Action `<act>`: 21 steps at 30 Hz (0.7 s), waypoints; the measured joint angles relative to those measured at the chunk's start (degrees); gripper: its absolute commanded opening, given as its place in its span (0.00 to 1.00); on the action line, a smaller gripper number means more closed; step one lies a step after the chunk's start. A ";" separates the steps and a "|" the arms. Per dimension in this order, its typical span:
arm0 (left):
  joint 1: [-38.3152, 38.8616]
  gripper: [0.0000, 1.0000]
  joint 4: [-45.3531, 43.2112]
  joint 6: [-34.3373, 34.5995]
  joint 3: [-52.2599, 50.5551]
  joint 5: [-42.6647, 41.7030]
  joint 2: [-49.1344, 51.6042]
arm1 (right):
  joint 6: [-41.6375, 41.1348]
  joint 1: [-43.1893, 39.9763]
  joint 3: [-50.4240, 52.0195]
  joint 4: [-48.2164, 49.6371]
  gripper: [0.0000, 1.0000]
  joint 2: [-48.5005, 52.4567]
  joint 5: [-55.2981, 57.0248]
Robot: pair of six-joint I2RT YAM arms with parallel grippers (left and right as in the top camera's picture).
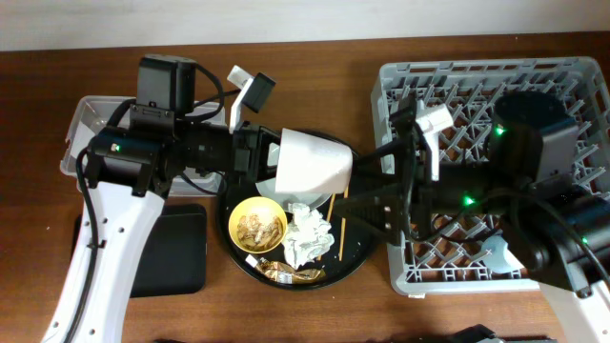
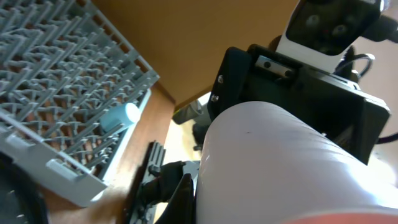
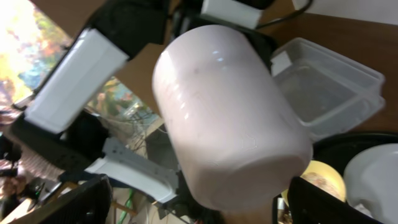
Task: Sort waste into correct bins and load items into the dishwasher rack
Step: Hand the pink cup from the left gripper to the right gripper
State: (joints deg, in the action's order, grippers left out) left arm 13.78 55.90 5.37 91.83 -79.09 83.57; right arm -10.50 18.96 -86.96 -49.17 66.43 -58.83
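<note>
Left claw (image 1: 267,152) clamps a small pale pink plastic cup (image 1: 315,164) from nine o'clock; right claw (image 1: 362,177) stands open at three o'clock.

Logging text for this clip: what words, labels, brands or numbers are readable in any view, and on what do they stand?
Readable text: none in any view.
Tub label: shows only as a plain white patch, too small and blurred to read.
Cup: no print visible.
Rack: no marking visible.
</note>
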 measured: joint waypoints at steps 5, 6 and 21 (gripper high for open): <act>2.62 0.00 0.02 -0.02 0.00 -0.13 -0.11 | 0.26 -2.03 -0.17 -0.13 0.95 1.84 0.72; 3.19 0.01 0.02 0.00 -0.02 0.28 0.02 | 0.22 -2.93 -0.17 -1.07 0.97 2.10 -0.17; 3.52 0.00 -6.03 -0.02 -0.09 -6.62 0.31 | 1.46 -0.52 -0.15 2.36 0.82 2.80 -11.34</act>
State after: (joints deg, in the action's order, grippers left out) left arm 17.30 49.87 5.34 91.74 -85.71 83.88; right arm -9.04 18.44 -87.11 -46.81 69.23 -70.17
